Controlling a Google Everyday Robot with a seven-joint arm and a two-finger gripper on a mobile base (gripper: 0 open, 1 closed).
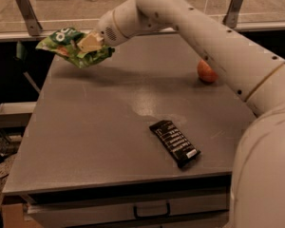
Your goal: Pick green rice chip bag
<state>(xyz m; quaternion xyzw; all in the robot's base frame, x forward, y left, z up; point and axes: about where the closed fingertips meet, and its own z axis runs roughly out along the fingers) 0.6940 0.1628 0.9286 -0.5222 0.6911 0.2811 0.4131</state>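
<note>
Gripper (87, 43) above table (95, 141) far left corner, fingers squeezed tight on green rice chip bag (66, 50). Bag in air, shadow on table below, so grab looks good. Black bar wrapper (175, 143) flat near table front, not wanted. Orange round thing (207, 71) at table right.

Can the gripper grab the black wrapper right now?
Probably not: the gripper, above the table's far-left corner, is shut on the green rice chip bag. The black wrapper itself lies unobstructed.
</note>
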